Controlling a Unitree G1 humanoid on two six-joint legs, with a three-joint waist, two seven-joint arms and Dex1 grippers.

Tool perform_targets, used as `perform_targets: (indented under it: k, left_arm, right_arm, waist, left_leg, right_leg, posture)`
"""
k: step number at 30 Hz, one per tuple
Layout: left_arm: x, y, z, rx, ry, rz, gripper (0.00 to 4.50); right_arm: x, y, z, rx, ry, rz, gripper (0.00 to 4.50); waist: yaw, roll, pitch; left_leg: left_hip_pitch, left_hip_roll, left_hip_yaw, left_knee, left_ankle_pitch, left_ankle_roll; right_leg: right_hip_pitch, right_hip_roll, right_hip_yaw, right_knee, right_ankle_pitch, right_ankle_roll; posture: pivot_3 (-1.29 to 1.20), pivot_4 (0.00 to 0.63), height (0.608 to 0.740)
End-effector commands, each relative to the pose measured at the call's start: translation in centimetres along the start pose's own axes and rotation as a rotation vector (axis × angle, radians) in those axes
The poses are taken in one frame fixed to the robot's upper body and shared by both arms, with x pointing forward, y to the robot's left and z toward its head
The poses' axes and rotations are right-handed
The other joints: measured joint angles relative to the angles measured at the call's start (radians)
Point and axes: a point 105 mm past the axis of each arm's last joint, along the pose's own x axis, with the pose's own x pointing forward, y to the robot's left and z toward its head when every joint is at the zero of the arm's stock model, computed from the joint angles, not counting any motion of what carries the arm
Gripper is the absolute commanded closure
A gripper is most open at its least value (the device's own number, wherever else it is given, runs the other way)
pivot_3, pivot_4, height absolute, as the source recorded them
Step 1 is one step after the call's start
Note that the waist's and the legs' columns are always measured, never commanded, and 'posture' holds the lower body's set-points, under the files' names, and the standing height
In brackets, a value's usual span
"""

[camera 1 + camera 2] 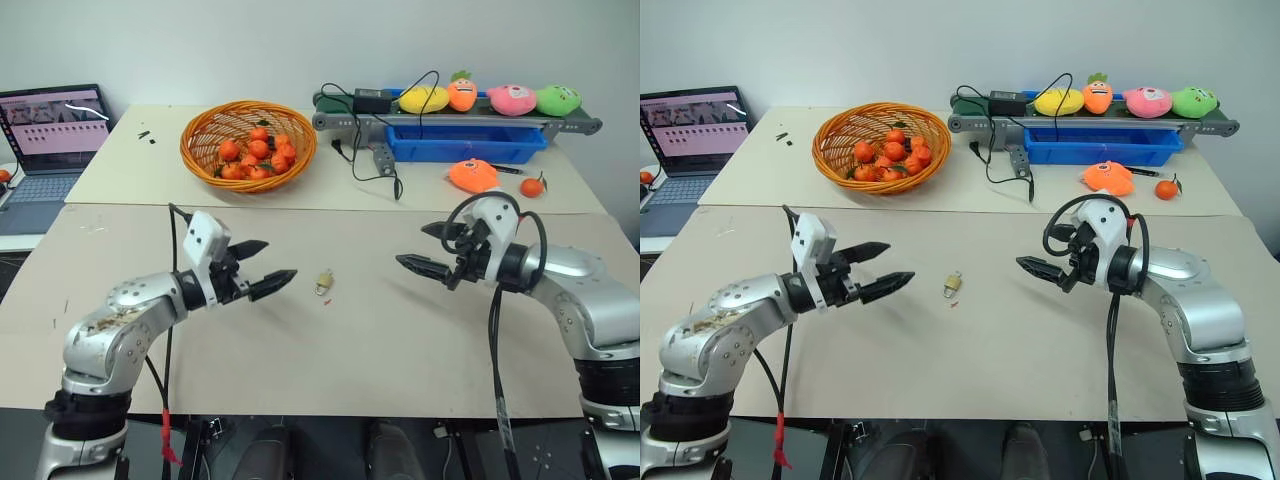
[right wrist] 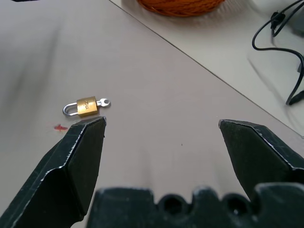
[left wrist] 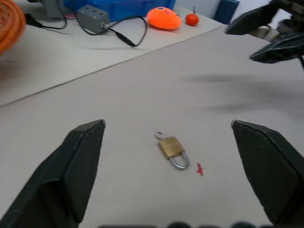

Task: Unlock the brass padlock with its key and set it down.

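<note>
Padlock [image 1: 323, 282]: brass body, silvery shackle, lying flat on the tabletop [image 1: 350, 350] near frame centre, between the two grippers and touching neither; a key [image 2: 103, 102] sticks out of the body's end opposite the shackle (whether the shackle is sprung cannot be told). A small red mark [image 3: 200, 169] sits just beside it on the surface. Left gripper [image 1: 265, 265]: centre left of the frame, jaws spread wide, nothing held, tips pointing toward the padlock. Right gripper [image 1: 422, 250]: centre right, jaws likewise wide and bare, pointing toward the padlock from the opposite side. Basket [image 1: 200, 155]: orange wicker, upper centre-left, holding small oranges [image 1: 256, 153]. Laptop [image 1: 50, 140]: upper left edge, lid up, screen lit. Conveyor [image 1: 580, 125]: upper right, carrying four plush toys [image 1: 488, 97]; blue tray [image 1: 465, 146] beneath it. Orange plush [image 1: 473, 175] and a lone orange [image 1: 533, 186] lie on the tabletop in front of the tray.
</note>
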Motion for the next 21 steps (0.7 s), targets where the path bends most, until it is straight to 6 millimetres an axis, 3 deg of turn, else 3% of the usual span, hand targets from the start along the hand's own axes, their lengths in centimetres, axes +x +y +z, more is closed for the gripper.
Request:
perform_targets:
  k: [1, 3, 10, 17, 21]
  left_arm:
    - [0.7, -1.5, -0.5, 0.036, 0.039, -0.017, 0.05]
    - [1.4, -1.9, -0.9, 0.032, 0.047, -0.007, 0.05]
    - [7.0, -2.4, -1.5, -0.033, 0.043, 0.134, 0.05]
    - [10.3, -1.9, -2.3, -0.084, 0.14, 0.231, 0.05]
    - [11.4, -2.7, -2.8, -0.084, 0.191, 0.225, 0.05]
  right_arm:
    - [-0.5, 0.0, 0.6, -0.036, -0.017, -0.033, 0.0]
    - [-0.6, 0.1, 0.5, -0.032, -0.013, -0.04, 0.0]
    - [-1.3, 0.4, 0.3, -0.024, -0.005, -0.084, 0.0]
    - [-1.9, 0.7, 0.3, -0.015, -0.002, -0.12, 0.0]
    - [-2.2, 0.8, 0.4, -0.014, -0.001, -0.136, 0.0]
  waist:
    - [0.004, 0.0, 0.0]
    - [0.007, 0.0, 0.0]
    - [0.023, 0.0, 0.0]
    - [0.022, 0.0, 0.0]
    - [0.022, 0.0, 0.0]
  left_leg:
    - [0.0, 0.0, 0.0, 0.0, 0.0, 0.0]
    - [0.0, 0.0, 0.0, 0.0, 0.0, 0.0]
    - [0.0, -0.001, 0.0, 0.001, 0.0, 0.0]
    - [0.0, -0.001, 0.0, 0.001, 0.0, 0.001]
    - [0.0, -0.001, 0.0, 0.001, 0.0, 0.001]
  right_leg:
    - [0.0, 0.0, 0.0, 0.0, 0.0, 0.0]
    - [0.0, 0.0, 0.0, 0.0, 0.0, 0.0]
    - [0.001, 0.0, 0.0, -0.001, 0.0, 0.0]
    - [0.001, 0.0, 0.0, 0.0, 0.0, 0.0]
    - [0.001, 0.0, 0.0, -0.001, 0.0, 0.0]
  posture:
    - [0.0, 0.15, 0.74]
    - [0.0, 0.15, 0.74]
    - [0.0, 0.15, 0.74]
    - [0.0, 0.15, 0.74]
    - [0.0, 0.15, 0.74]
